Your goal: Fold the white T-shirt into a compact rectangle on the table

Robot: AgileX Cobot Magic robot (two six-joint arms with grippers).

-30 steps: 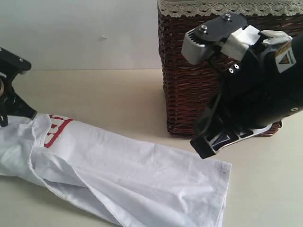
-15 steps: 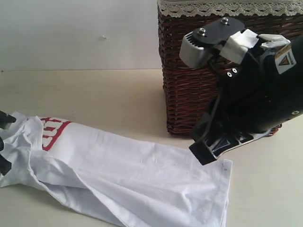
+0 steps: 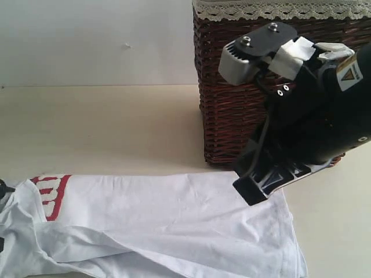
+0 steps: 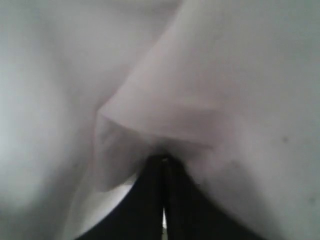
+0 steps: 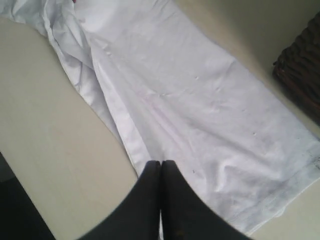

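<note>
The white T-shirt [image 3: 162, 226] lies stretched along the near part of the table [image 3: 116, 127], with its red letters [image 3: 51, 196] toward the left edge. In the left wrist view my left gripper [image 4: 163, 159] is shut on a raised fold of the white T-shirt [image 4: 200, 75]. Only a dark sliver of that gripper shows at the exterior view's left border. My right gripper [image 3: 250, 190] hangs over the shirt's far edge near its hem end. Its jaws [image 5: 161, 163] are pressed together above the flat cloth [image 5: 200, 100], with nothing seen between them.
A dark brown wicker basket [image 3: 232, 116] with cream lace trim [image 3: 278, 8] stands at the back right, just behind the right arm; its corner [image 5: 300, 75] shows in the right wrist view. Bare table [image 5: 45, 125] lies beside the shirt's long edge. A white wall [image 3: 87, 40] stands behind.
The shirt's left end has been dragged down and leftward, so the shirt now lies nearly level instead of slanted. The left gripper has slid almost out of the exterior view. The right arm barely moved.
</note>
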